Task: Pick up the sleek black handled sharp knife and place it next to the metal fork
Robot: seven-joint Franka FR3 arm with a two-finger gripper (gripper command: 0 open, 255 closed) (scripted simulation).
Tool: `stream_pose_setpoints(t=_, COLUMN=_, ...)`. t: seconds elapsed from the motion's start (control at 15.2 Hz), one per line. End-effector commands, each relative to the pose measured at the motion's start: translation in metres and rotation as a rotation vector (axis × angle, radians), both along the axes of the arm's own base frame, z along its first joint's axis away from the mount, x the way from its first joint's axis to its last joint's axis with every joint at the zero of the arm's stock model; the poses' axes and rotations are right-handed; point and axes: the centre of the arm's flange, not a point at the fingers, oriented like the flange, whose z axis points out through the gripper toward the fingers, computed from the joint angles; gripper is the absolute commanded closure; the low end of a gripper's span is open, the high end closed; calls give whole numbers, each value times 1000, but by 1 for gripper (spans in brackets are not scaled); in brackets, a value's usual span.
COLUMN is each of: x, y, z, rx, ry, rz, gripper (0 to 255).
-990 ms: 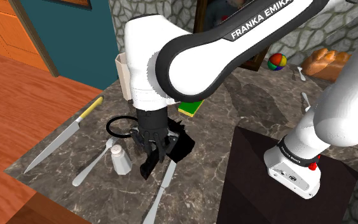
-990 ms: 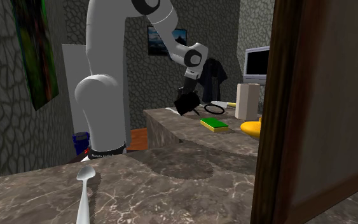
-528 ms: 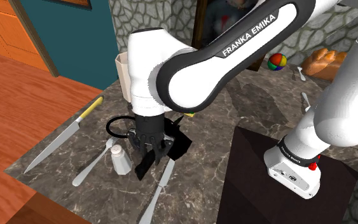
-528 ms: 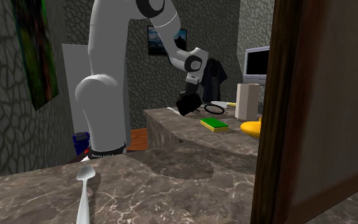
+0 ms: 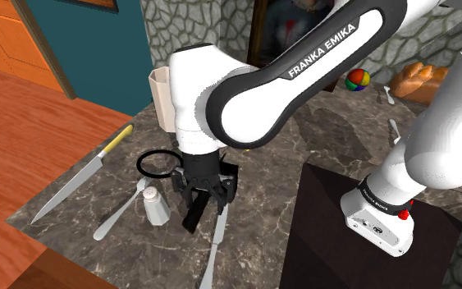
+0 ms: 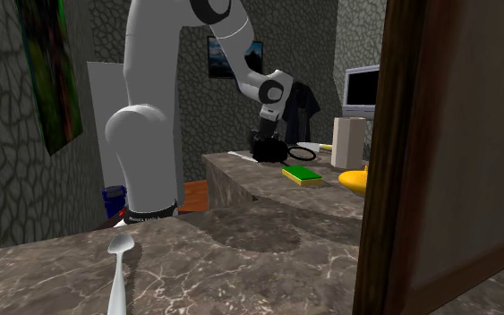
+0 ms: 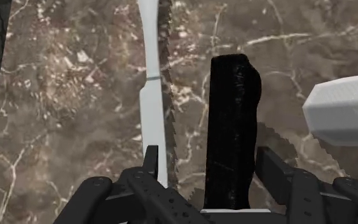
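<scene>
The knife's black handle lies on the dark marble counter, with a pale blade running beside it toward the front edge. My gripper hangs straight down over the handle, open. From the wrist, the handle lies between the fingers, which stand apart without clasping it, and the blade is parallel beside it. The metal fork rests to the shoulder view's left of the knife, past a white shaker. The gripper sits low at the counter in the second exterior view.
A long yellow-handled knife lies near the counter's left edge, a black ring behind the shaker, a beige cup further back. The stand is at lower right. A green sponge and a spoon lie on counters.
The gripper turned upright, came down to the counter and opened, letting go of the black-handled knife. The blade swung toward the shoulder view's right.
</scene>
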Motion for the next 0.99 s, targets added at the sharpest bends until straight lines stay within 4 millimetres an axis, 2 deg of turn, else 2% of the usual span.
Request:
stream_pose_setpoints(t=0.0, x=-1, y=-2, z=-2, rx=-7, ry=7, rz=2, gripper=0)
stream_pose_setpoints(t=0.2, x=1, y=2, z=-4, rx=-7, ry=6, rz=2, gripper=0)
stream_pose_setpoints(t=0.46, x=15, y=-5, z=43, rx=-7, ry=6, rz=2, gripper=0)
stream_pose_setpoints(t=0.92, x=15, y=-5, z=43, rx=-7, ry=6, rz=2, gripper=0)
